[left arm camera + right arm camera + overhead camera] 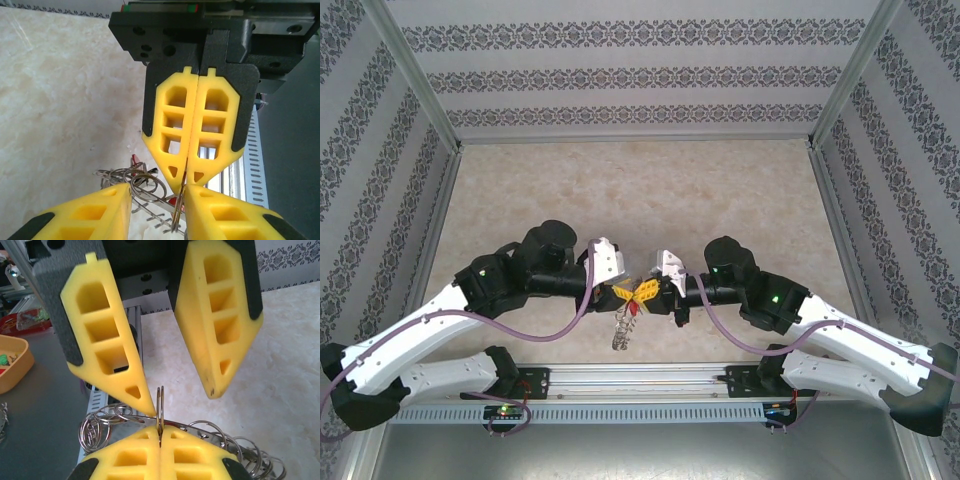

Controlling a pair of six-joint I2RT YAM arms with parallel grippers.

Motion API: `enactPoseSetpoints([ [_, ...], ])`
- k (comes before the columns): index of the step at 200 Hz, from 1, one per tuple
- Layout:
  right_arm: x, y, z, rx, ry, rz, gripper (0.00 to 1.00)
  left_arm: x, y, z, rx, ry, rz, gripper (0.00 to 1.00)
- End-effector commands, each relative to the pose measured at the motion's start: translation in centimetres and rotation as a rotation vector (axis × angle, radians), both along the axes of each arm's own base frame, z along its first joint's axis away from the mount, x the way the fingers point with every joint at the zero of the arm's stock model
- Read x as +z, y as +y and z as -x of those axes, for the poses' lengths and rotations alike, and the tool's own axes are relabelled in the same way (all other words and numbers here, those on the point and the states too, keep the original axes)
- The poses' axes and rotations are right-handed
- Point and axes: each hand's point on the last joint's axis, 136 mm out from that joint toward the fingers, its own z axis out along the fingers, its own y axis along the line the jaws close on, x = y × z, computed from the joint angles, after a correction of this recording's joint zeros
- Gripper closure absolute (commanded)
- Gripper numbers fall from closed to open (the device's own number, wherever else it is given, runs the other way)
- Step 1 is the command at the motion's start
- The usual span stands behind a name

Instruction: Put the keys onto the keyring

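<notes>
2 jaw sets tip to tip at the keyring (pixel 95 430), orange bowl (pixel 10 362) aside

The counter (pixel 620 190) is pale beige marbled stone, walled by patterned panels (pixel 620 80) at 9, 12 and 3 o'clock. Between the two grippers, the keyring (pixel 622 330) reaches down; contact unclear.

**A robot lab test booth**

Two white-and-black robot arms (pixel 430 335) are bolted to an aluminium rail (pixel 640 378) at 6 o'clock, above a slotted cable duct (pixel 640 412). Aluminium posts (pixel 415 72) frame a booth. Its patterned panels (pixel 640 75) close off 9, 12 and 3 o'clock around a marble-look surface (pixel 640 190).
</notes>
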Motion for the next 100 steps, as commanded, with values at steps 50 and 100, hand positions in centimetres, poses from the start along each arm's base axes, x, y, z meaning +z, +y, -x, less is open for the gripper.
enactPoseSetpoints([
  [50,2.9,0.1,-0.1,0.011,-0.058,-0.072,1.00,-0.3,-0.5,0.8,-0.047,0.046,-0.018,0.89],
  [100,3.1,0.0,0.0,0.012,-0.064,-0.076,1.00,-0.7,-1.0,2.5,-0.140,0.083,0.013,1.00],
])
